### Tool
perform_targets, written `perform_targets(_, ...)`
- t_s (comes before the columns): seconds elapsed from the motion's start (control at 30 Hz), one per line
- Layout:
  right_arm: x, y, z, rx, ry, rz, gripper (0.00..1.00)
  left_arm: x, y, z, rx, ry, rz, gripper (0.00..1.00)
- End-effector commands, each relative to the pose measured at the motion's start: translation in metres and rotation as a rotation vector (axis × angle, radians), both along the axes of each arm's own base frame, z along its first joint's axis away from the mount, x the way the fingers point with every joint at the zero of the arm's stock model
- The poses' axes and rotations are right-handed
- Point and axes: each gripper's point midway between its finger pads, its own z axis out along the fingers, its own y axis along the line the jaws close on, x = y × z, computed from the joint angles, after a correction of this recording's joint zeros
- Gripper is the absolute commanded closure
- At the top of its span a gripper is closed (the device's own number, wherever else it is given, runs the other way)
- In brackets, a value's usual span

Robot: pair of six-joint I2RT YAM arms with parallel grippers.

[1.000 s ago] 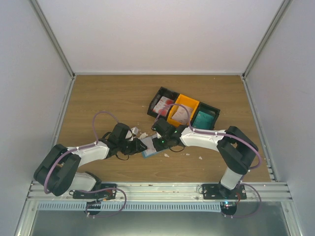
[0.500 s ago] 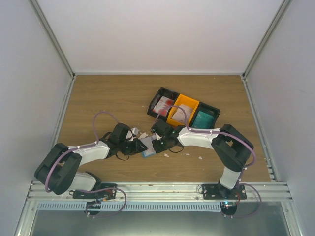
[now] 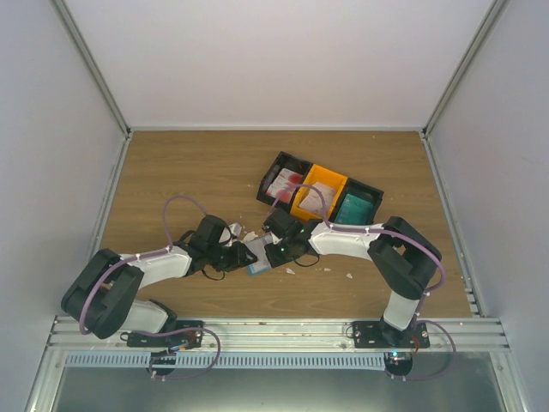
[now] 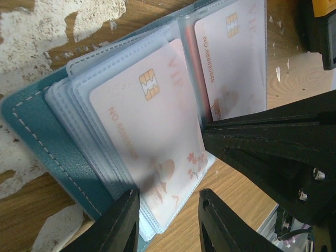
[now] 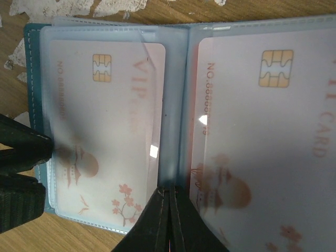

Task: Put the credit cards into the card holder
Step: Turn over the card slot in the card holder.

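Cards already sat in both facing clear pockets of the card holder (image 5: 32,63), which lay spread open on the table (image 3: 189,172) between the two arms, near the tray (image 3: 280,158) where the rest of the credit cards (image 3: 284,184) were stacked. We saw one card (image 5: 107,115) behind the left pocket and another (image 5: 262,157) behind the right, each with its long side parallel to the holder's middle fold. That fold mattered most. It ran straight away from the right gripper (image 5: 169,195), whose fingers were pressed tight together with their tips at the near end of the fold, and we could make out nothing caught between them. The left gripper (image 4: 169,203) came at the holder from the opposite side. Its fingers stood apart astride the lower corner of the loose stack of pockets and pinched nothing that we could see. We judged that the next card would have to come from the tray, which lay beyond the holder and toward the right arm's side. That made the right arm the nearer one for fetching, while the left was better placed to steady the leaves. We could not tell which edge of the pockets was the open one.
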Motion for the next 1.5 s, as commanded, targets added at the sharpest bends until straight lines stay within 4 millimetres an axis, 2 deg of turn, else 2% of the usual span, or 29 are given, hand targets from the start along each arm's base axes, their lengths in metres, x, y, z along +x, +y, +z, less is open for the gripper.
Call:
perform_targets(0.0,-0.007,-0.019,-0.028,-0.093,0.041,-0.026,0.98,0.001,-0.001,0.000,0.001,-0.016,0.004,0.65)
perform_targets(0.63,-0.007,-0.017,-0.029,-0.087,0.044,-0.024,0.98,-0.002,0.004,-0.006,0.019,0.001,0.020,0.62)
perform_targets(0.93,-0.008,-0.017,-0.029,-0.084,0.044,-0.021,0.98,-0.001,0.000,-0.005,0.001,0.001,0.009,0.65)
perform_targets(1.23,-0.010,-0.014,-0.030,-0.061,0.051,-0.009,0.98,0.008,-0.015,0.014,-0.077,-0.055,-0.030,0.67)
perform_targets(1.47,-0.010,-0.012,-0.029,-0.055,0.051,-0.006,0.99,0.009,-0.018,0.017,-0.090,-0.076,-0.050,0.68)
